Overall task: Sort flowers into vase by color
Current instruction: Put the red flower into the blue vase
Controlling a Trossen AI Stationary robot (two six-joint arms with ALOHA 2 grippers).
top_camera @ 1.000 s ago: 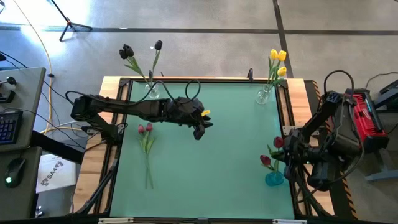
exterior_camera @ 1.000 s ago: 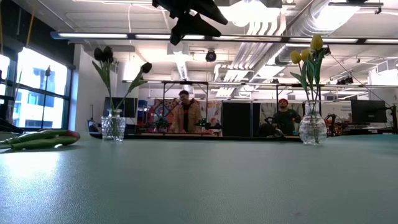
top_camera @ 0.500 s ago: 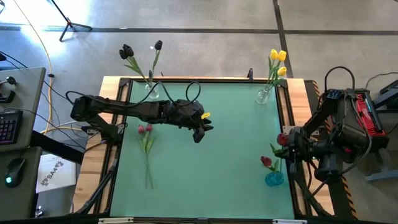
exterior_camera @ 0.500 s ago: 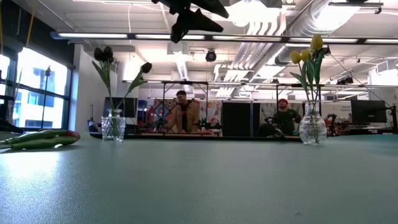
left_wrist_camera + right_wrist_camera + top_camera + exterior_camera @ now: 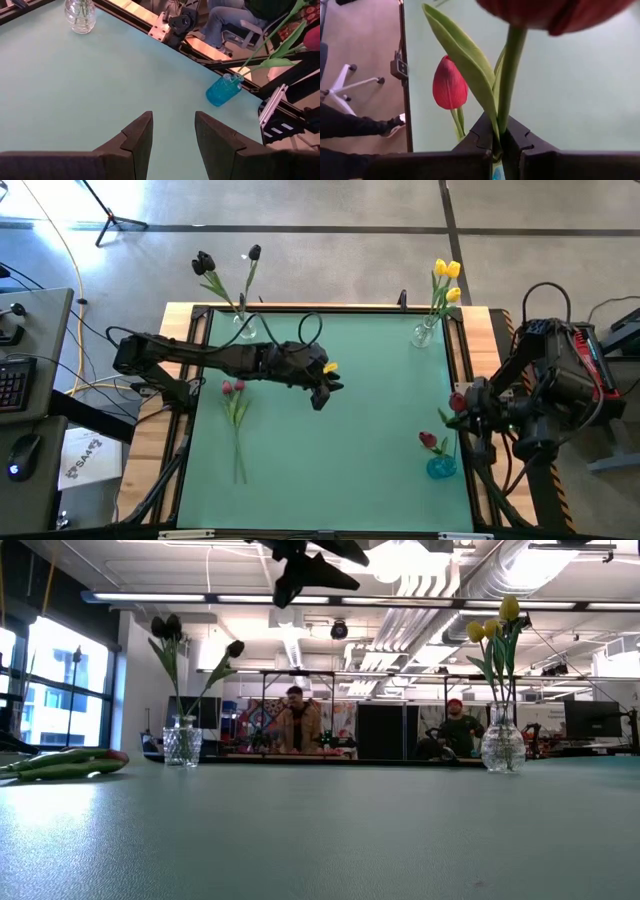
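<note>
Blue vase point(image 5: 441, 468) stands near the right edge of the green worktop point(image 5: 340, 450), at the near side, one red tulip point(image 5: 428, 440) already in it. Just beyond the blue vase, at the worktop's right edge, the right pincer point(image 5: 468, 408) is clamped tight on the stem of a second red tulip point(image 5: 457, 401); the right wrist view shows the stem pinched between the closed fingers point(image 5: 480, 137), with the vase's tulip head close behind. Well left of the blue vase, two red tulips point(image 5: 234, 405) lie flat on the worktop, heads pointing away. Left pincer point(image 5: 322, 393) hangs above mid-worktop, far-left of the blue vase, jaws parted and holding nothing. At the far edge beyond the blue vase, a clear vase point(image 5: 424, 333) holds yellow tulips point(image 5: 446, 281); far-left corner, another clear vase point(image 5: 244, 327) with black tulips point(image 5: 228, 264).
</note>
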